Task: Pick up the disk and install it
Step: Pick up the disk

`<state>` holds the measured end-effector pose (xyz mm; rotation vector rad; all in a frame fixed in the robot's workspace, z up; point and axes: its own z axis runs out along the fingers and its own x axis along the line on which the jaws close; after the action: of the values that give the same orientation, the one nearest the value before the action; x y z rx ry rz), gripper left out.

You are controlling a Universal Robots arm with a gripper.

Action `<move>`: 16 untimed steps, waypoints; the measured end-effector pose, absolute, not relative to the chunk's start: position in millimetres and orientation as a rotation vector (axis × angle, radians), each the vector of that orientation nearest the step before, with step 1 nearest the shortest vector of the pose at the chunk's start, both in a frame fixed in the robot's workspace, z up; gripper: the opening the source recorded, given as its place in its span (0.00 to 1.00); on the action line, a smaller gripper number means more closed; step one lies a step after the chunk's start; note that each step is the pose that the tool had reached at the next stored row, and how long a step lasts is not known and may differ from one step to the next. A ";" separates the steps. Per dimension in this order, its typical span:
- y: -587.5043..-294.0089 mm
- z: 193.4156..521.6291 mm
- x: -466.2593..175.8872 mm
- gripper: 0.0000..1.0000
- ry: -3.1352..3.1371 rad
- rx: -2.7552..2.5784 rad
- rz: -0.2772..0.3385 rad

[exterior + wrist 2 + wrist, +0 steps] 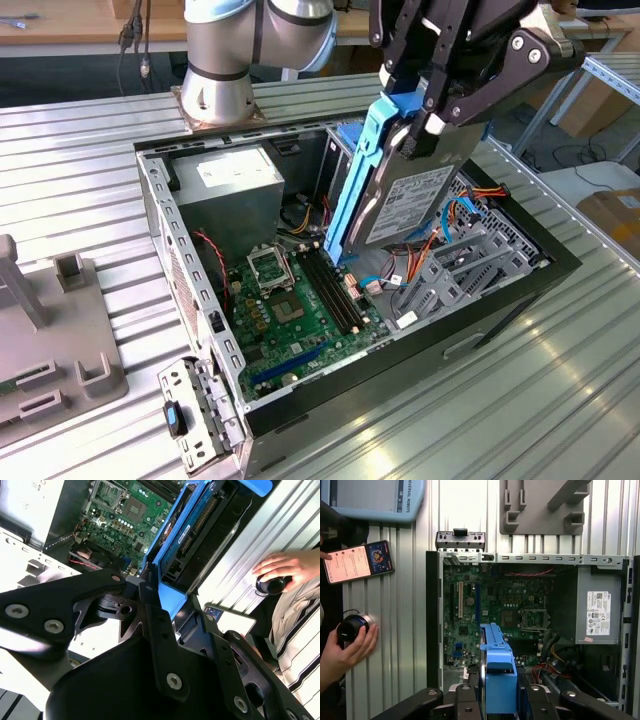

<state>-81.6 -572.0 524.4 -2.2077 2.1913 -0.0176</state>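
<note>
Holding the disk (398, 200) between closed jaws by its upper end, on edge, tilted, over the open computer case (160, 215) lying in the middle of the desk (80, 160). Hanging above the motherboard (290, 305), beside the grey drive cage (455, 280). Probably best: keep the grip firm, square the blue rails (352, 180) to the cage, steer clear of the orange cables (428, 252), lower gently, never force.

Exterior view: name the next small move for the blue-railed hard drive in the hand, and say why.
Probably shift it toward the exterior view's right before lowering. The black hand is shut on the dark grey hard drive with blue plastic rails, held on end above the open computer case; its lower end hangs over the green motherboard, and the grey metal drive cage lies further right.
</note>
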 end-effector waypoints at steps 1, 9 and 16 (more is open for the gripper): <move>-572.0 524.5 -79.3 0.37 2.191 -2.208 -0.018; -572.0 524.5 -50.6 0.37 2.191 -2.208 -0.018; -571.9 524.5 -45.0 0.37 2.191 -2.208 -0.018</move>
<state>-45.0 -571.9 524.5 -2.2078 2.1915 -0.0177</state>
